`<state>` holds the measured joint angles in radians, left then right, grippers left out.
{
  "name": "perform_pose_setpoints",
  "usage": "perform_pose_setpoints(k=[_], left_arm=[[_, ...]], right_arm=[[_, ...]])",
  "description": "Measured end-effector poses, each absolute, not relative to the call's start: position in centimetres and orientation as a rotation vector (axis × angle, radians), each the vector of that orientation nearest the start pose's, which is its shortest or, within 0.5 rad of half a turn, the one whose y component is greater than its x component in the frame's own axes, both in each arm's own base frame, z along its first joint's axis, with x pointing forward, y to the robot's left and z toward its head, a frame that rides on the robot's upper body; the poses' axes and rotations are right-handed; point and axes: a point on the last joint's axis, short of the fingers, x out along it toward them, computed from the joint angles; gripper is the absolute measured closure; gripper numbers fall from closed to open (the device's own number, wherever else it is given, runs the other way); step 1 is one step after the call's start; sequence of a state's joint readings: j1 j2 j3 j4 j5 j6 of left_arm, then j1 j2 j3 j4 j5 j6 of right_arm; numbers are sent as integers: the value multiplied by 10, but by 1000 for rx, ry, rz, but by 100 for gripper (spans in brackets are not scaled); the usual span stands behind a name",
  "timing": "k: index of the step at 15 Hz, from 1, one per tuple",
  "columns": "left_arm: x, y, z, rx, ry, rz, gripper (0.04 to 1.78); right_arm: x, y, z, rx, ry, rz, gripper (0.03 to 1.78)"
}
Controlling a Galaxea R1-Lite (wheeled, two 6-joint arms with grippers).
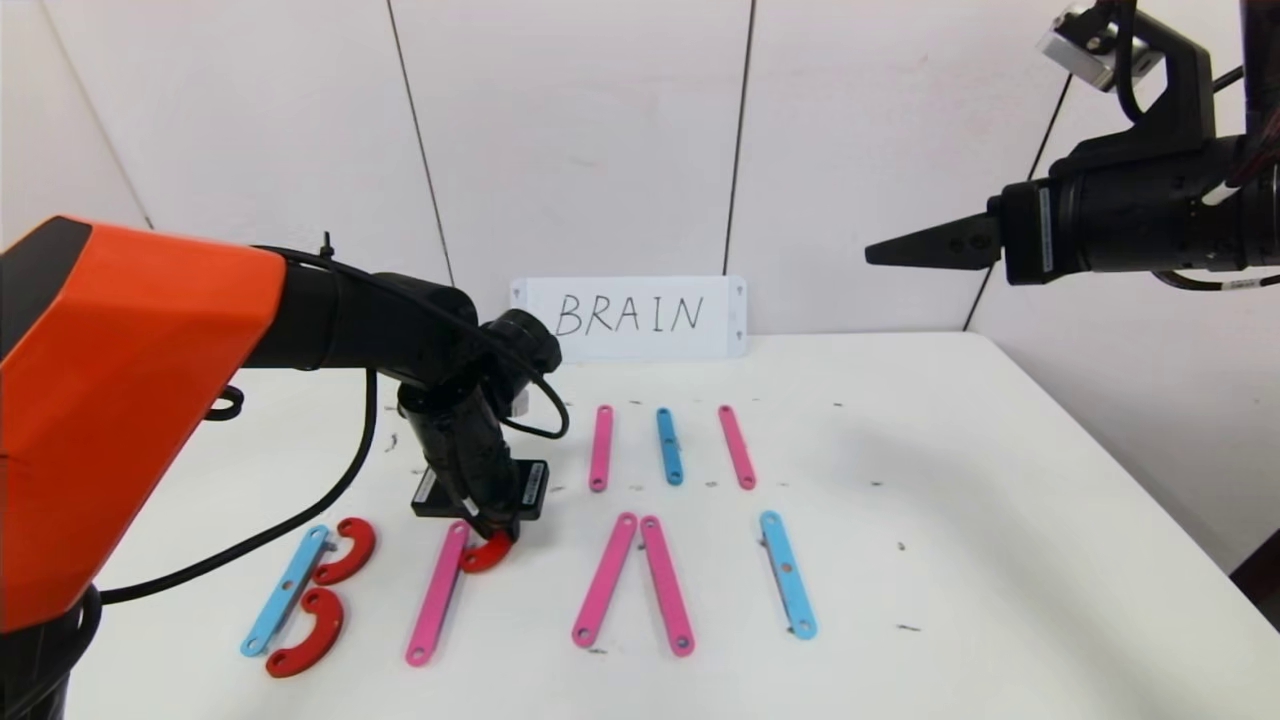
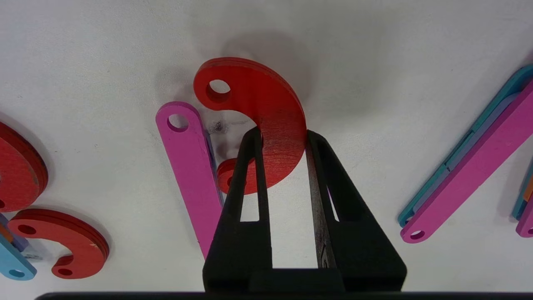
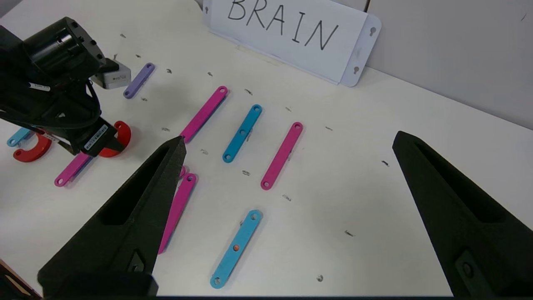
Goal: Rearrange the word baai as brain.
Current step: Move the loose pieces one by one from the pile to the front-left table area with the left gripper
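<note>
Gripping: left gripper (image 2: 283, 137) was closed on the red curve (image 2: 266, 121), one finger inside its hollow, the other on its outer edge, down at the table (image 1: 1000, 480).
Placement: that curve sat against the upper end of the pink bar (image 1: 437, 592), second letter from the robot's left — likely forming the bowl of an R.
Word so far: blue bar (image 1: 285, 590) with two red curves (image 1: 345, 552) made the B at the left; two pink bars (image 1: 633, 583) leaned together as an A with no crossbar; a lone blue bar (image 1: 787, 574) stood for I.
Spares: three short bars, pink (image 1: 600, 448), blue and pink, lay in a row nearer the BRAIN card (image 1: 630, 318), probably kept for the missing strokes.
Right gripper (image 3: 287, 141): parked high at the right, claws spread wide, holding nothing.
Hidden: curve largely covered by the left gripper in the head view; whether it rested flat or was slightly lifted could not be told. A purple bar (image 3: 139, 80) showed only from the right wrist, behind the left arm.
</note>
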<state>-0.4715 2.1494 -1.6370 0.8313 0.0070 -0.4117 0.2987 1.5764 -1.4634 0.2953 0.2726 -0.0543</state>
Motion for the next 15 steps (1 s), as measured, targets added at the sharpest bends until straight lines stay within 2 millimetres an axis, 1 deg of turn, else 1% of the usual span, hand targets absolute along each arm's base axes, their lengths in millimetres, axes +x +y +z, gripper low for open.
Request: perform_pose_setpoints(k=[5, 11, 13, 14, 15], left_arm=[[336, -172, 128, -30, 1371, -104, 151], [334, -172, 127, -24, 1385, -99, 151], [334, -172, 128, -23, 1384, -100, 145], [334, -172, 128, -24, 1386, -98, 138], [333, -172, 129, -28, 1390, -93, 128]], right_arm=[[263, 87, 315, -57, 399, 575, 7], [263, 87, 315, -58, 400, 575, 7], [263, 87, 315, -57, 399, 575, 7], [263, 87, 315, -57, 399, 574, 7], [263, 87, 315, -57, 399, 574, 7]])
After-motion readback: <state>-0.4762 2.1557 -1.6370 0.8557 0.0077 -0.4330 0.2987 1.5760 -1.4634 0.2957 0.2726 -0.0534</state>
